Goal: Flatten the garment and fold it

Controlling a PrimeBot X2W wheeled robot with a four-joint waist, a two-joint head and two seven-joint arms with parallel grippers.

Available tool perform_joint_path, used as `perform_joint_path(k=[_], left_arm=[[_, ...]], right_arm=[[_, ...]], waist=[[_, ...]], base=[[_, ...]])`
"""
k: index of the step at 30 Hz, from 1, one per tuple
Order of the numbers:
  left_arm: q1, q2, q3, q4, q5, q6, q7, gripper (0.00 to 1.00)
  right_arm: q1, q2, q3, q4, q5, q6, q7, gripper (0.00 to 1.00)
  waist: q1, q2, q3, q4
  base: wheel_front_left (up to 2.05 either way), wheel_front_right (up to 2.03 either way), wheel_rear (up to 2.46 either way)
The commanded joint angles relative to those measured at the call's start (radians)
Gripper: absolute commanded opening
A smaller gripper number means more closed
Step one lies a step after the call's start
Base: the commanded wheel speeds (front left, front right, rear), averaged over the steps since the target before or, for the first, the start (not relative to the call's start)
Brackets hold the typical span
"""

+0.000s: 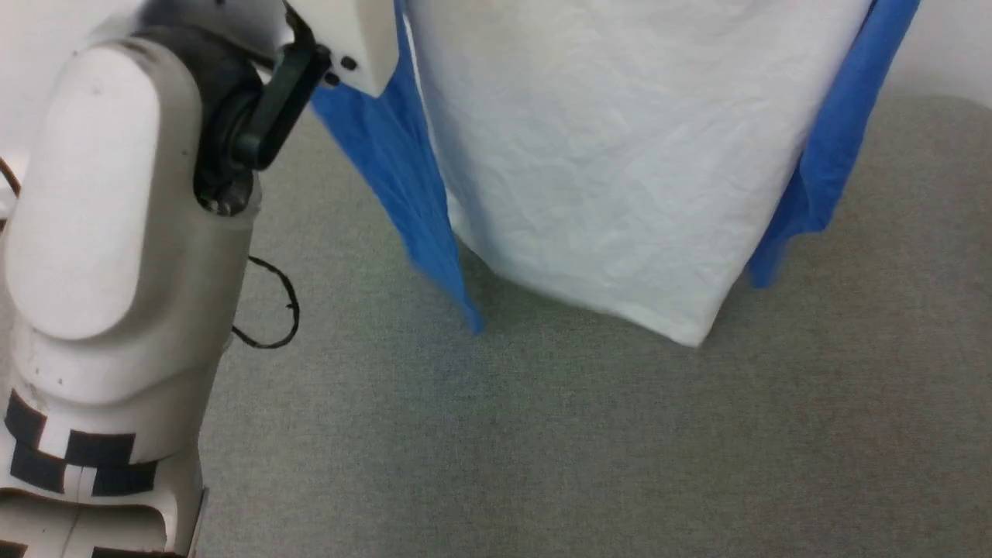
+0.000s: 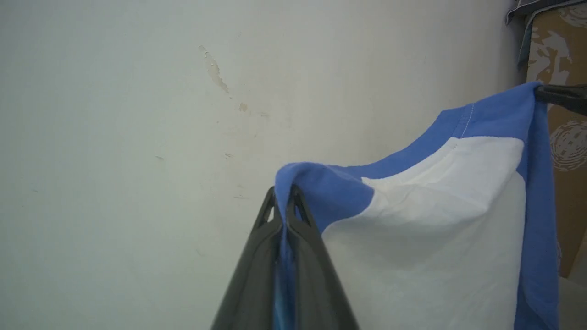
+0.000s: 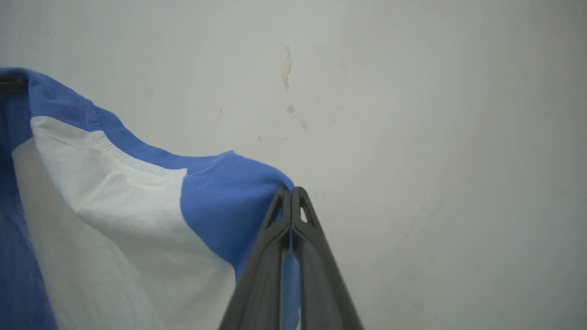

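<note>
Because you have the left gripper (image 2: 284, 195) and the right gripper (image 3: 291, 195) each pressed shut on a blue shoulder of the shirt (image 1: 604, 170) and held apart, it hangs spread above the grey surface (image 1: 542, 434), sleeves dangling, likely so it can be laid down flat.

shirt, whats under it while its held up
Under the hanging shirt lies a grey surface; the stretch directly behind the cloth is covered, so anything there cannot be seen.
</note>
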Motion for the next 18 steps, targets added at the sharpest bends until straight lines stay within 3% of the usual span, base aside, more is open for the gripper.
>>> perform_joint_path(k=[1, 9, 14, 18], left_arm=[[-0.028, -0.004, 0.010, -0.003, -0.022, -0.003, 0.027, 0.00], [-0.088, -0.004, 0.028, -0.046, -0.056, 0.033, 0.138, 0.00], [-0.134, -0.006, 0.026, -0.048, -0.045, 0.063, 0.192, 0.00], [-0.249, -0.010, -0.004, -0.012, 0.020, 0.076, 0.204, 0.00]], right_arm=[[-0.028, 0.019, -0.010, -0.019, -0.005, -0.002, 0.028, 0.00], [-0.068, 0.046, -0.044, -0.085, 0.015, -0.002, 0.137, 0.00], [-0.092, 0.044, -0.061, -0.086, 0.025, -0.002, 0.184, 0.00], [-0.170, 0.035, -0.067, -0.054, 0.011, -0.002, 0.205, 0.00]], waist=[[0.0003, -0.0001, -0.049, -0.023], [0.0003, -0.0001, -0.013, -0.039], [0.0003, -0.0001, 0.070, -0.049], [0.0003, -0.0001, 0.201, -0.053]], base=[[0.00, 0.00, 0.00], [0.00, 0.00, 0.00], [0.00, 0.00, 0.00], [0.00, 0.00, 0.00]])
